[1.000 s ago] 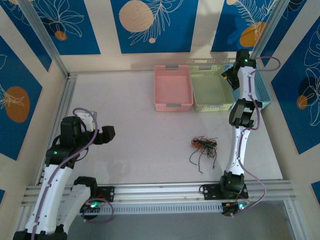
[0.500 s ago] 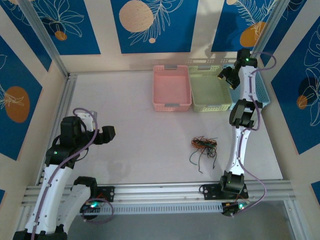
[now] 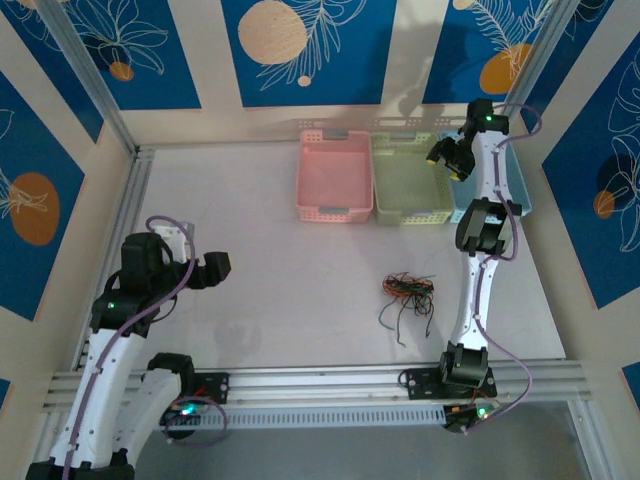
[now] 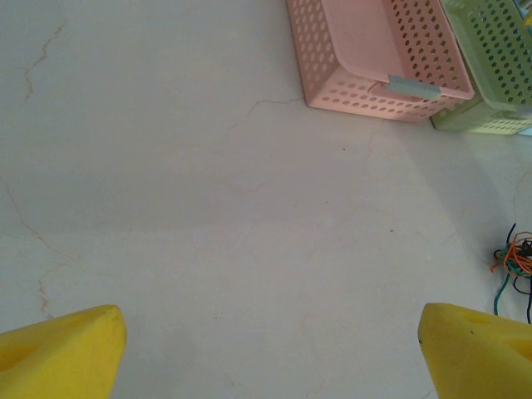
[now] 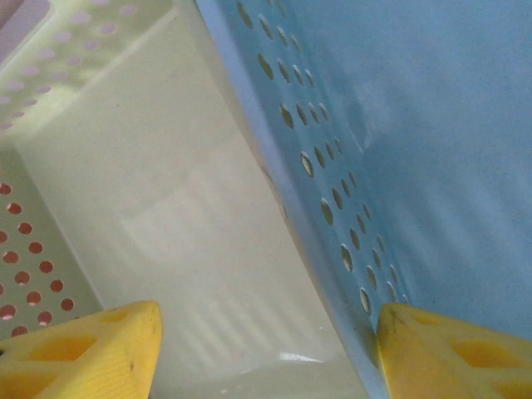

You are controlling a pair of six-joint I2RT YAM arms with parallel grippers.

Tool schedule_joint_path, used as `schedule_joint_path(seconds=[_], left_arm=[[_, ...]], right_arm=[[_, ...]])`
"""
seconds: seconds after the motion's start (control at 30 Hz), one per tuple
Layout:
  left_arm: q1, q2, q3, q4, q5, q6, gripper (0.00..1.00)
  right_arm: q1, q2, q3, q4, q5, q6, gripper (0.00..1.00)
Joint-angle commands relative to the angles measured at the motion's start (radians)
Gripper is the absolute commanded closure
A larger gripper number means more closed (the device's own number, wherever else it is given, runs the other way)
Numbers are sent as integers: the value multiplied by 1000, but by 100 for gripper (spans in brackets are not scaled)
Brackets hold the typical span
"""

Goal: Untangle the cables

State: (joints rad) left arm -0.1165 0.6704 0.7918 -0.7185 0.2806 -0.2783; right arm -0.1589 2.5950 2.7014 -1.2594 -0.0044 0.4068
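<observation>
The single tangle of thin black, orange-red and green cables (image 3: 407, 289) lies on the pale bench (image 3: 280, 230) in its right half, just left of the right arm (image 3: 470, 300) and nearer the near edge than the far one. Its knotted part runs roughly left to right, while a few loose black ends trail from it toward the near edge. In the left wrist view the same bundle (image 4: 515, 259) sits at the right border. We cannot count the separate strands.

Three perforated plastic baskets stand in one row along the far edge, toward the far right corner: a pink one (image 3: 335, 180), a pale green one (image 3: 410, 182) touching it, and a blue one (image 3: 524, 192) partly hidden behind the right arm. The pink floor shows bare, and so does the part of the green floor that we can see. What we see of the blue interior (image 5: 432, 125) is also bare.

The left arm (image 3: 130, 300) is folded over the near left part of the bench, its jaws spread wide over bare surface, holding nothing. The right jaws are parted above the green and blue baskets. The blue wall runs down between them, and whether it touches either one we cannot tell.
</observation>
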Motion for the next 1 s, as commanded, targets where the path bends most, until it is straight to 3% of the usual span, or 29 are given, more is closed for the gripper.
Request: schedule_joint_path(seconds=[0.0,0.63,0.77,0.97], left_arm=[[-6,-4,-8,13,13,11,9],[-6,0,-8,16,14,11,9],[-5,3,-8,14,14,11,9],[-6,6,-7,14,14,11,9]], right_arm=[[34,-44,-17,-56,-99,-28,31],[302,-15,-106,27,-13,-45,37],[361,29,-59,39,4,-50,38],[413,55,-47,89,41,-60,47]])
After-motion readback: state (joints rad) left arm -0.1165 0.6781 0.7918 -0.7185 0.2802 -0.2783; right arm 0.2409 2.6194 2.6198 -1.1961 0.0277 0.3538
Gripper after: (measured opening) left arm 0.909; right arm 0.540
